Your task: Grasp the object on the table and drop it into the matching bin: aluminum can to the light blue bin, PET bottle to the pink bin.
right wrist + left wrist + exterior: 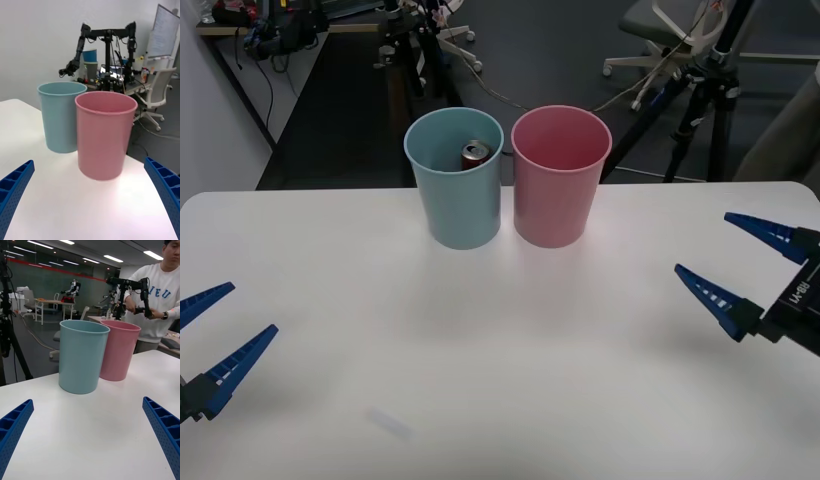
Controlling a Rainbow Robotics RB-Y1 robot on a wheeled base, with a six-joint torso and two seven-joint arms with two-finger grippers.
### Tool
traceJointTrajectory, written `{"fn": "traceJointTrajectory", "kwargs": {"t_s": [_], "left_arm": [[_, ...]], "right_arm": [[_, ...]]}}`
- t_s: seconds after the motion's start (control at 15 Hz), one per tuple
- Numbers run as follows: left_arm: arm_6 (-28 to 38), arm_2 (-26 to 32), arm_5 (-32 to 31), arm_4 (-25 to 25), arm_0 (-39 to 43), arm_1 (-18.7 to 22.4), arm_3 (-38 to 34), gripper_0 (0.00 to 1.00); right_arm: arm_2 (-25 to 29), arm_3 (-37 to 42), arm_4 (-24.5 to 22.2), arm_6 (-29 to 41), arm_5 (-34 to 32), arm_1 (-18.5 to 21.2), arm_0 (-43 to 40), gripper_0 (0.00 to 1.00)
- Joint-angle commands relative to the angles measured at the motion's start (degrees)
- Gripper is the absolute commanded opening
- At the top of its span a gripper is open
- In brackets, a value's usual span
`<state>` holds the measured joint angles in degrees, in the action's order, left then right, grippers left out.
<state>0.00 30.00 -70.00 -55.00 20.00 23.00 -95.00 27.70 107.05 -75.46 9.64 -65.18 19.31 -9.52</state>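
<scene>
The red aluminum can (475, 154) with its silver top lies inside the light blue bin (455, 205), seen from above in the front view. The pink bin (559, 190) stands right beside it, touching or nearly so, at the far middle of the white table (500, 350). Both bins show side by side in the wrist views, light blue bin (60, 118) and pink bin (103, 137), light blue bin (82, 358) and pink bin (118, 352). My left gripper (205, 335) hovers open at the near left edge. My right gripper (745, 265) hangs open at the right edge. Neither holds anything.
Beyond the table's far edge stand a tripod (710, 90), office chairs (660, 40) and cables on a dark floor. A wide bare stretch of tabletop lies between the grippers and the bins.
</scene>
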Motion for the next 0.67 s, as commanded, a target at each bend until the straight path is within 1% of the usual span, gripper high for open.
{"fn": "traceJointTrajectory", "kwargs": {"t_s": [0.07,0.2,0.4,0.67], "left_arm": [[0.0,0.0,0.0,0.0,0.0,0.0,0.0,1.00],[0.0,0.0,0.0,0.0,0.0,0.0,0.0,1.00],[0.0,0.0,0.0,0.0,0.0,0.0,0.0,1.00],[0.0,0.0,0.0,0.0,0.0,0.0,0.0,1.00]], "right_arm": [[3.0,-1.1,5.4,-0.2,0.2,2.1,-6.7,1.00],[5.3,-1.6,8.1,-0.7,0.2,2.8,-10.7,1.00],[7.2,-1.5,10.5,-1.6,0.1,2.8,-13.6,1.00],[7.6,-1.5,10.7,-2.2,-0.3,2.9,-14.0,1.00]]}}
